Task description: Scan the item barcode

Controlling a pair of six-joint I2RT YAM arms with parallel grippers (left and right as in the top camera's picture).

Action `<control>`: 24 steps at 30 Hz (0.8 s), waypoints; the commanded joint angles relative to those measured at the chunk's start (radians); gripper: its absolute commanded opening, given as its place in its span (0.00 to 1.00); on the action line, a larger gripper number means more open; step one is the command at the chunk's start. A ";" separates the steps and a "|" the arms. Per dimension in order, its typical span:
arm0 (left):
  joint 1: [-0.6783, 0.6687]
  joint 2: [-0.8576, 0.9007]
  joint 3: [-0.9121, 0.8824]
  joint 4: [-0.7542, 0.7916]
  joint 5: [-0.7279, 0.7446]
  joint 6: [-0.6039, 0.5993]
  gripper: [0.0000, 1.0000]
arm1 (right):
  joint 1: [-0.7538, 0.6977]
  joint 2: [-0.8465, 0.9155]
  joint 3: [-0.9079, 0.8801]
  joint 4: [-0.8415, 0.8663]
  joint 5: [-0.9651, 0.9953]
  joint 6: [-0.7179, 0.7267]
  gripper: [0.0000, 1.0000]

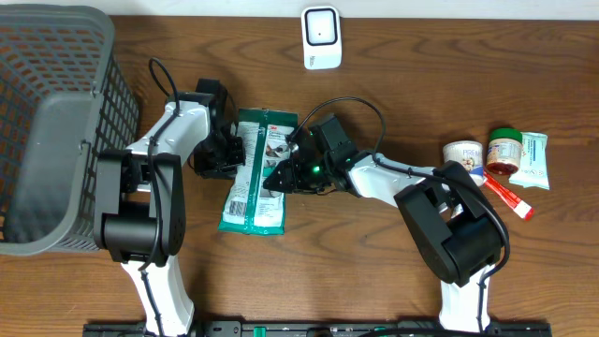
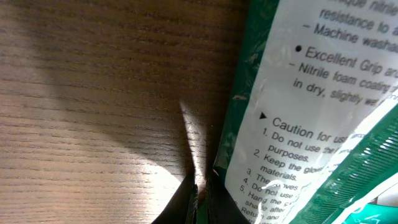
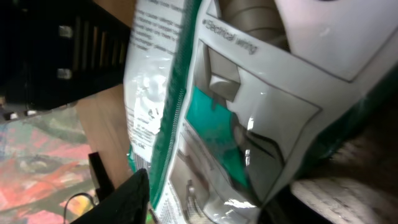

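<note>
On the glove packet [image 2: 298, 124], my left wrist camera lets me read "Excellent Grip", "Nitrile foam coating", "Caution for use" and numbered lines beginning "Do not use". My right wrist camera shows "Electrical wiring" on the same packet.

The overhead camera is fixed above the table [image 1: 393, 84] and faces straight down. It stands far enough off to take in the full width, from the basket [image 1: 112, 103] at one end to the packet [image 1: 253, 201] at centre.

The left wrist camera points down at very close range. Bare wood fills the left half of its view and the packet's printed back [image 2: 298, 124] fills the right.

The right wrist camera looks along the packet's face [image 3: 249, 124] from equally close, at a steep tilt.

All three views share the packet.
</note>
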 commanded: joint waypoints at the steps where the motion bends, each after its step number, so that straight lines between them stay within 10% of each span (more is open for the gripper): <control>1: -0.008 0.018 -0.034 0.004 0.024 0.006 0.12 | 0.022 0.022 -0.013 0.005 0.029 -0.013 0.51; 24: -0.008 0.017 -0.091 0.056 0.027 0.006 0.08 | 0.027 0.022 -0.013 0.095 0.089 0.018 0.76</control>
